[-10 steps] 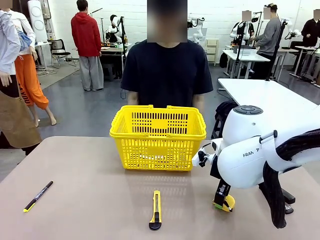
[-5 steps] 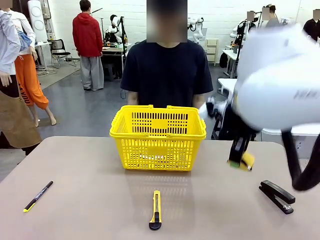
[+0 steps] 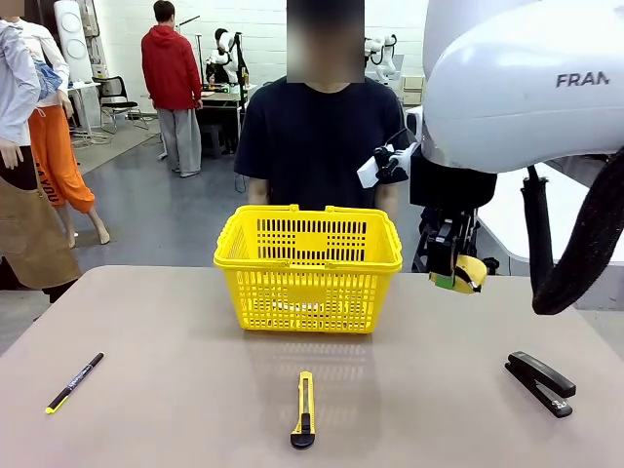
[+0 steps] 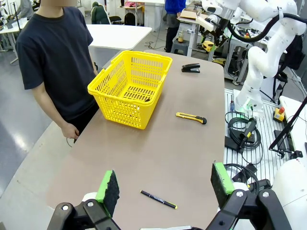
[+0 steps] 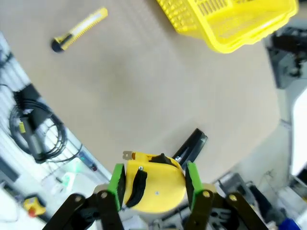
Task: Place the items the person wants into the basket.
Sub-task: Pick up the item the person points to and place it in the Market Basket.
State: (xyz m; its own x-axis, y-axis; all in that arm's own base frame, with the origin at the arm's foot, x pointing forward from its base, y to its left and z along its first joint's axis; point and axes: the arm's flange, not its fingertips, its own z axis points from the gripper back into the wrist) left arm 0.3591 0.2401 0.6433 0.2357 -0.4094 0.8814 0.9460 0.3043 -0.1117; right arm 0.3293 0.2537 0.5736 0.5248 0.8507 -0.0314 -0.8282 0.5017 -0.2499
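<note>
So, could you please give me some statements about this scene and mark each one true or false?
1. The right hand holds the tape measure above the table. True.
2. The utility knife lies inside the basket. False: it lies on the table, in front of the basket.
3. The left hand is open and empty. True.
4. The stapler lies on the robot's left side. False: it lies on the right.

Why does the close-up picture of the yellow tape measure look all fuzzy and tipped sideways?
Right wrist view: smeary all over, the basket and utility knife fuzzy, the table tilted since that camera rolls with the wrist; the tape measure in the right pincer looks clearest. Front view: sharp, a faint shadow before the basket. Left wrist view: sharp, its edges bent by the wide lens.
</note>
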